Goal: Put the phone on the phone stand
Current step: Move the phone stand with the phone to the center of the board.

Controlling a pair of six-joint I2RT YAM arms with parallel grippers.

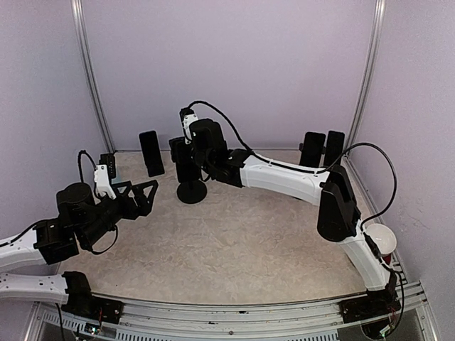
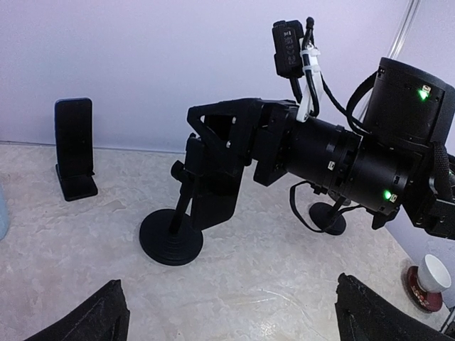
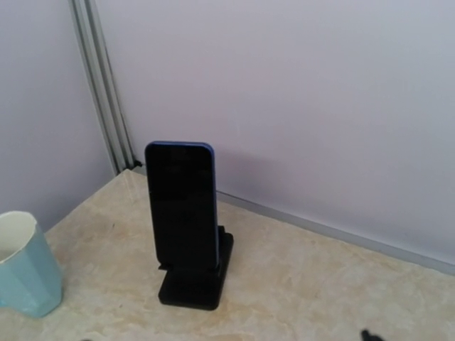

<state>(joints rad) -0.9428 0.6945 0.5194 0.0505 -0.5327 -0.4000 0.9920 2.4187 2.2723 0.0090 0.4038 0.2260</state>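
A black phone (image 2: 222, 193) hangs upright against a black stand with a round base (image 2: 169, 240), at the back middle of the table (image 1: 192, 192). My right gripper (image 1: 183, 158) reaches across from the right and sits right at the phone's top; in the left wrist view its fingers (image 2: 213, 124) straddle the phone. The right wrist view shows nothing between its jaws, which look open. My left gripper (image 1: 146, 195) is open and empty, low over the table left of the stand, with its fingertips (image 2: 106, 312) spread wide.
Another phone (image 3: 181, 206) stands on a block stand at the back left (image 1: 151, 153). Two more phones on stands (image 1: 320, 149) are at the back right. A teal cup (image 3: 21, 263) is far left. A white cup (image 1: 380, 238) stands right. A second round stand (image 2: 327, 217) lies behind the right arm.
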